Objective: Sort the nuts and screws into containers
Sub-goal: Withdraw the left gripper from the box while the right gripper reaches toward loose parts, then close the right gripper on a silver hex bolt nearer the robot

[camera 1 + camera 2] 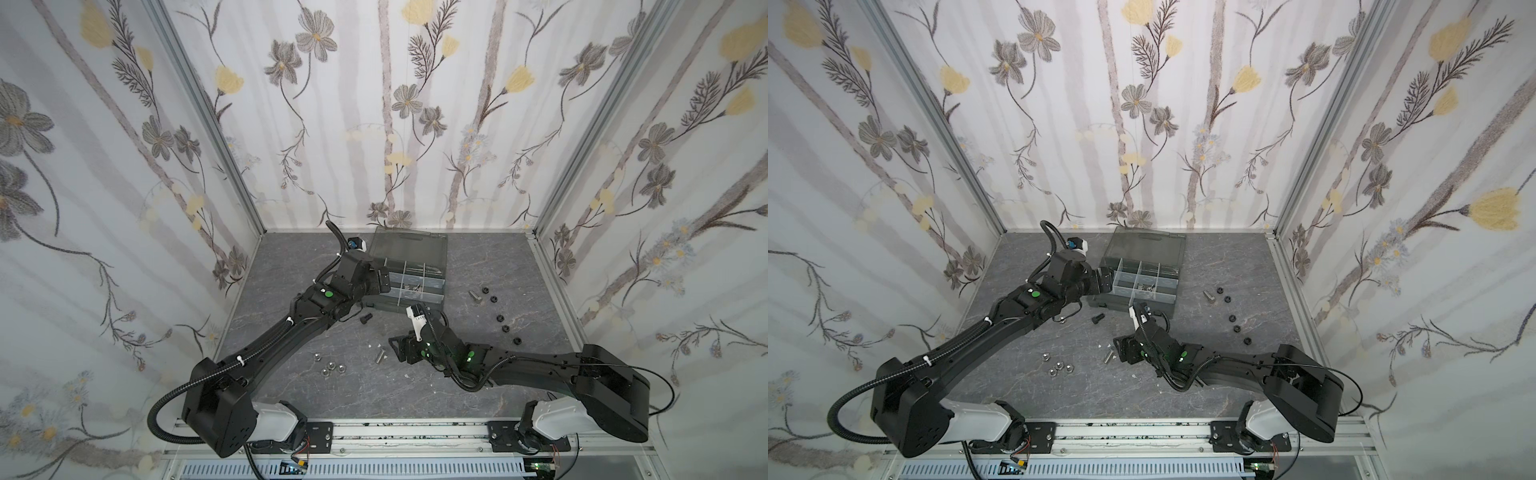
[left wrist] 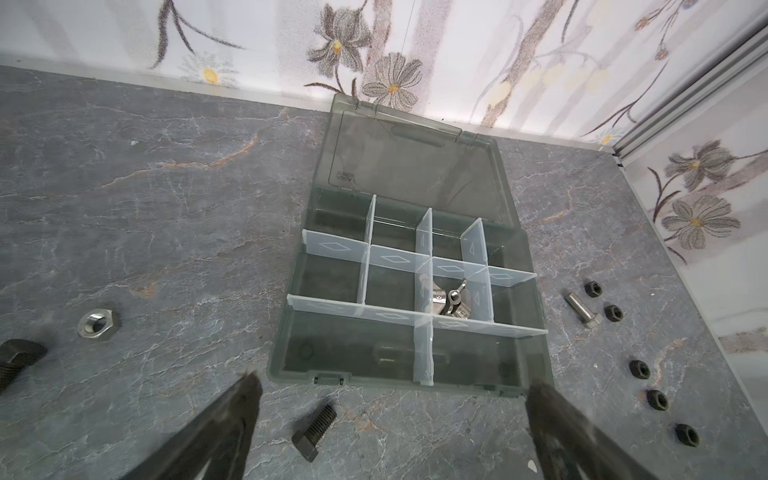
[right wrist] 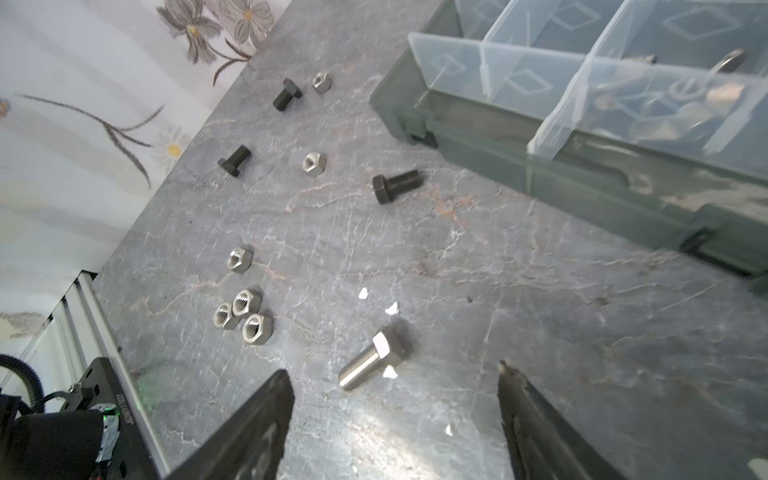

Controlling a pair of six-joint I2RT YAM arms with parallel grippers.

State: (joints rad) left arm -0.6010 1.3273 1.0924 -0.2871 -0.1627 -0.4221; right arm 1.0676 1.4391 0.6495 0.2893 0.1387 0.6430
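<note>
**Left gripper** (image 2: 392, 381): the fingers are found spread wide and nothing is pinched. The gripper is held above the table (image 2: 166, 208) at the front of the organizer case (image 2: 286, 332), whose lid (image 2: 415, 166) is laid back toward the rear wall. The compartments are seen ahead of the fingertips. Wing nuts (image 2: 446, 297) are lodged in one compartment of the middle row. A black bolt (image 2: 314, 432) is noted on the table between the two fingers, just short of the case's front wall. A silver nut (image 2: 98, 325) is recorded well outside one finger. Outside the other finger, past the end of the case, a silver bolt (image 2: 584, 309) and five black nuts (image 2: 639, 368) are strung along the table, apart from one another.

**Right gripper** (image 3: 394, 370): the fingers are likewise parted and nothing is gripped. A second silver bolt (image 3: 370, 361) is found lying flat on the table just ahead of the fingertips, untouched. Three silver nuts (image 3: 243, 316) are clustered together farther ahead, beyond one finger. The case's front wall is observed well ahead, beyond the other finger.
</note>
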